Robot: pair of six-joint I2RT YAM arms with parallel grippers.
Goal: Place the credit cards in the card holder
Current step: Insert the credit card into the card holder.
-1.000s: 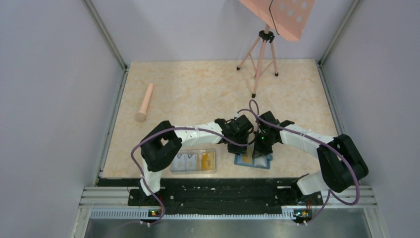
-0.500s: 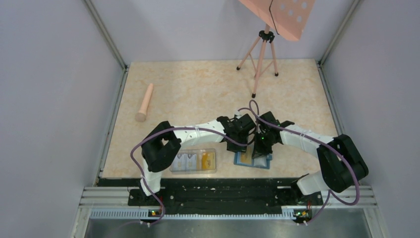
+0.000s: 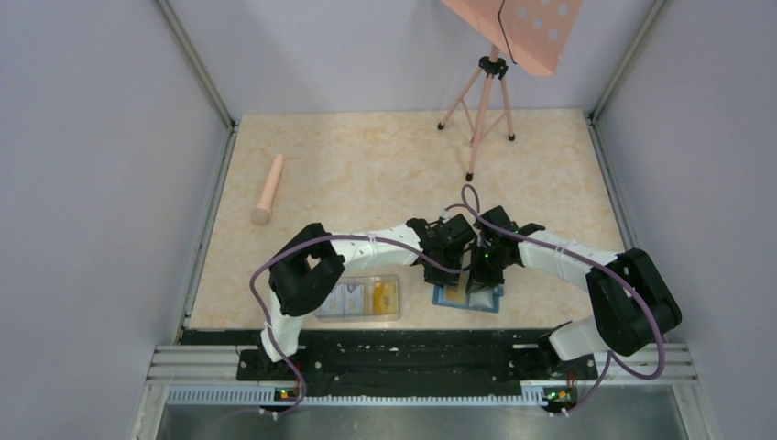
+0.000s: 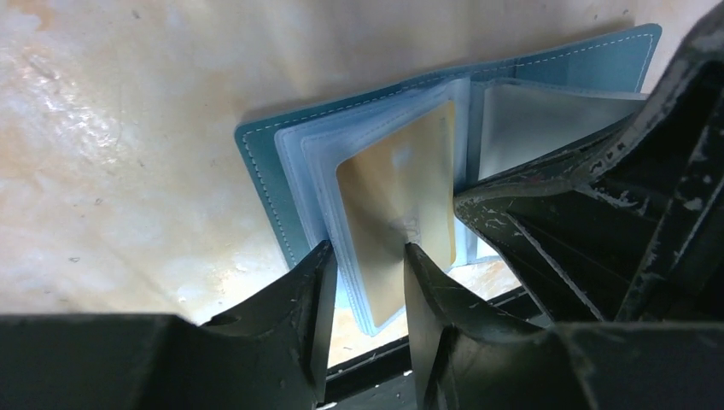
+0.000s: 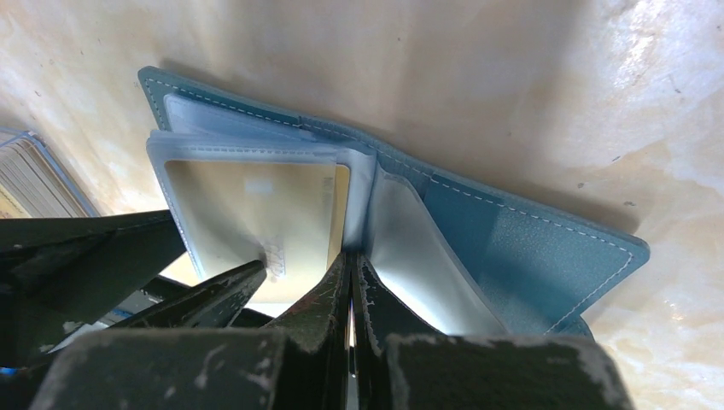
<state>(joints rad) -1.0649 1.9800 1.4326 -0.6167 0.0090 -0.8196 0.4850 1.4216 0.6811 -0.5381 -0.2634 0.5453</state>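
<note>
The teal card holder (image 3: 491, 301) lies open near the table's front edge, its pale sleeves fanned out (image 4: 265, 171) (image 5: 529, 256). A yellow-gold credit card (image 4: 397, 188) (image 5: 256, 205) sits in a clear sleeve on the holder's left half. My left gripper (image 3: 436, 278) (image 4: 367, 256) is open and straddles the sleeve's near edge, one fingertip (image 4: 411, 256) resting on the card. My right gripper (image 3: 478, 280) (image 5: 352, 260) is shut, its tips pressed down at the sleeves' fold by the spine. More credit cards (image 3: 344, 298) lie in a clear box.
The clear plastic box (image 3: 359, 282) stands left of the holder, by the front edge. A pink cylinder (image 3: 268, 190) lies at the far left. A pink tripod (image 3: 484, 110) with a pink panel (image 3: 513, 27) stands at the back. A black rail (image 3: 403, 348) borders the front.
The left arm's elbow has shifted right but its fingertips have stayed in place. The card holder and the right arm have stayed put.
</note>
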